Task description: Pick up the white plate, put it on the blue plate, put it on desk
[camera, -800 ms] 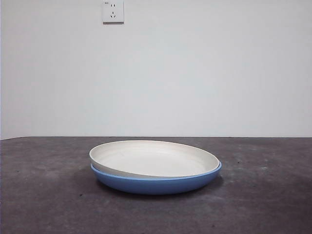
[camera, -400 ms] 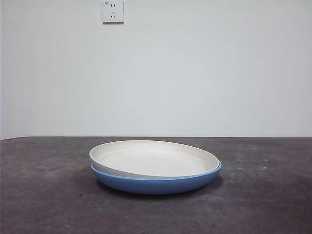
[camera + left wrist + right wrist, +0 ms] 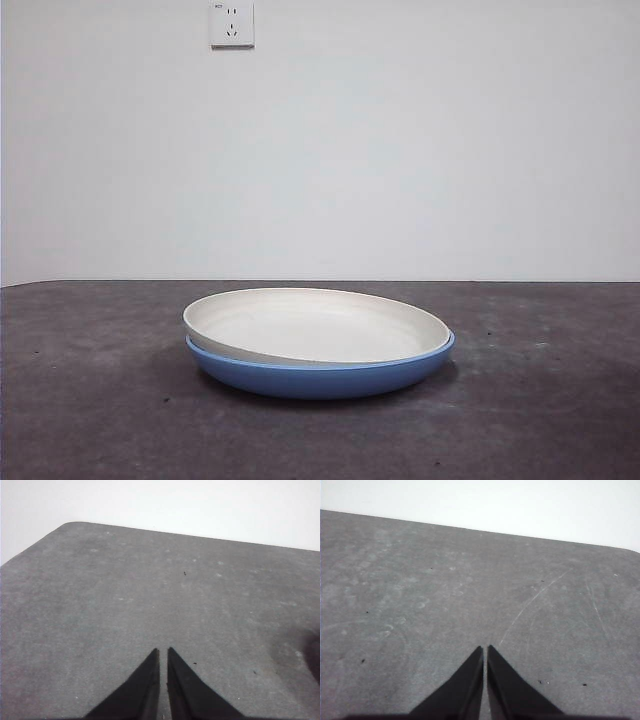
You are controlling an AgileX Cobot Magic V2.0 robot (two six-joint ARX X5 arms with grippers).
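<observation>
Front view showed the matte cream-white round plate [image 3: 320, 325] nested, slightly tilted, inside the glossy blue round plate [image 3: 318, 378] mid-table on the dark grey mottled table [image 3: 90, 400]. Left end effector [image 3: 163, 652] and right end effector [image 3: 485, 650] each hung over bare tabletop, jaws nearly touching, holding nothing.

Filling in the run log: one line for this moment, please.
white plate: nested in blue plate | desk: under stack | left gripper: shut, idle | right gripper: shut, idle
</observation>
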